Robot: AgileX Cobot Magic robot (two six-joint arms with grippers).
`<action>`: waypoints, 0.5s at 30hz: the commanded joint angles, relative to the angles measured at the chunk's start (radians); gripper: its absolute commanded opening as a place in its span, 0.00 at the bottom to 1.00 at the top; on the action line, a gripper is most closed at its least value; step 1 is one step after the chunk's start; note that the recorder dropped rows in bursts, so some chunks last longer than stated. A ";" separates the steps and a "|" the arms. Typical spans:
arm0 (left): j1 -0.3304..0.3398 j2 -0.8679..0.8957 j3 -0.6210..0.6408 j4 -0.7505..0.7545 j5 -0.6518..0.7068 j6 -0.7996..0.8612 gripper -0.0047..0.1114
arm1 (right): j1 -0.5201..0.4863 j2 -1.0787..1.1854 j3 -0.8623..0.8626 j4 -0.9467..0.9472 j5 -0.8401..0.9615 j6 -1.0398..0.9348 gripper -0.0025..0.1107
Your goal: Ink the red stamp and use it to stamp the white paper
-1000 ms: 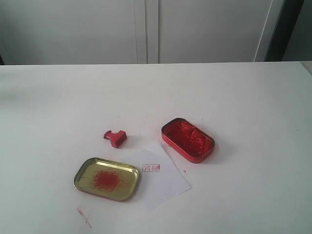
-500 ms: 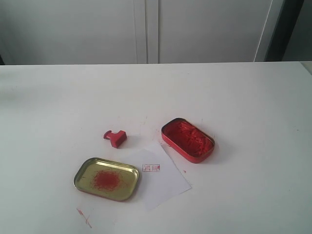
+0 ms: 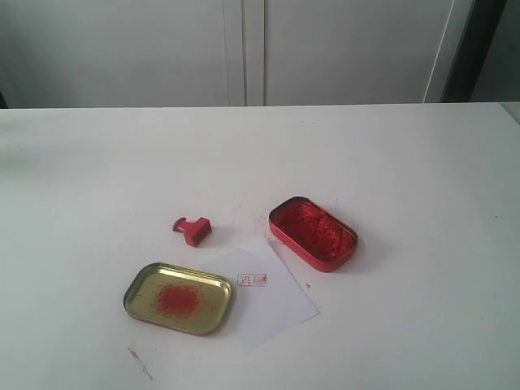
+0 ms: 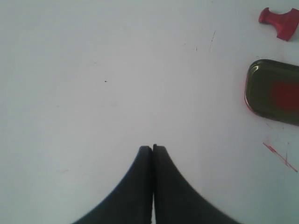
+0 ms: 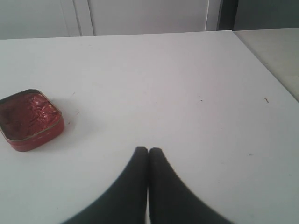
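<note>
The red stamp (image 3: 192,229) lies on its side on the white table, above the gold lid; the left wrist view catches the red stamp (image 4: 281,22) at its frame edge. The white paper (image 3: 268,296) lies between lid and ink tin, bearing a small red imprint (image 3: 252,279). The red oval ink tin (image 3: 314,233) stands open beside the paper, and the ink tin (image 5: 29,119) shows in the right wrist view too. My left gripper (image 4: 153,148) is shut on nothing, over bare table. My right gripper (image 5: 148,150) is likewise shut and empty. Neither arm shows in the exterior view.
A gold tin lid (image 3: 179,297) with a red smudge lies left of the paper; the gold lid (image 4: 274,91) also appears in the left wrist view. Red ink streaks (image 3: 140,361) mark the table near the front. White cabinet doors (image 3: 244,49) stand behind the table.
</note>
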 commanded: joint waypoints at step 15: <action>0.004 -0.412 0.317 0.056 -0.129 -0.009 0.04 | 0.001 -0.005 0.006 0.001 -0.014 -0.015 0.02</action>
